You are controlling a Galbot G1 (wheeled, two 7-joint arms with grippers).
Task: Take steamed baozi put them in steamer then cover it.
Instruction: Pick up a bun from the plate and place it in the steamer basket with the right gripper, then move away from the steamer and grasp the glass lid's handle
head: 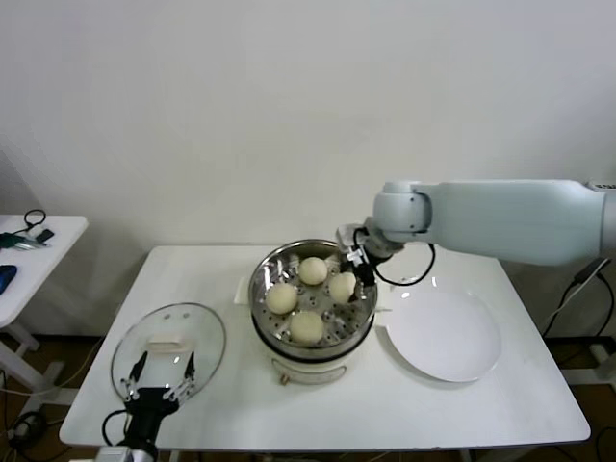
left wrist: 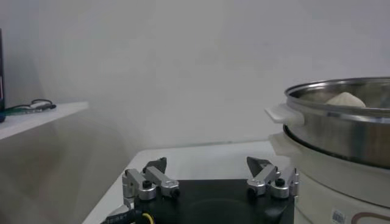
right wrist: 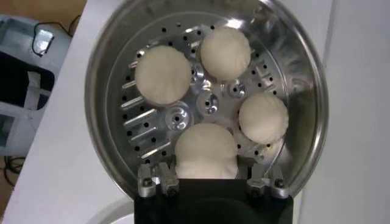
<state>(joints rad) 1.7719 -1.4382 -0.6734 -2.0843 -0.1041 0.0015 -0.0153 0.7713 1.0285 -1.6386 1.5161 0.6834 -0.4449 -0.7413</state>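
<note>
The steamer [head: 264, 322] stands mid-table with several steamed baozi [head: 282, 298] on its perforated floor. My right gripper [head: 358, 269] reaches in over the far right rim. In the right wrist view this gripper [right wrist: 206, 182] is open around the nearest baozi [right wrist: 206, 151], which rests on the floor of the steamer [right wrist: 100, 91]. The cover [head: 197, 332], a glass lid with a white handle, lies flat on the table left of the steamer. My left gripper [head: 159, 378] hangs open at the cover's near edge. In the left wrist view that gripper [left wrist: 207, 167] holds nothing.
A flat white plate [head: 445, 335] lies right of the steamer, under my right arm. A small side table [head: 29, 250] with cables stands off to the left. The left wrist view shows the steamer [left wrist: 347, 128] close by, a baozi [left wrist: 345, 98] peeking over its rim.
</note>
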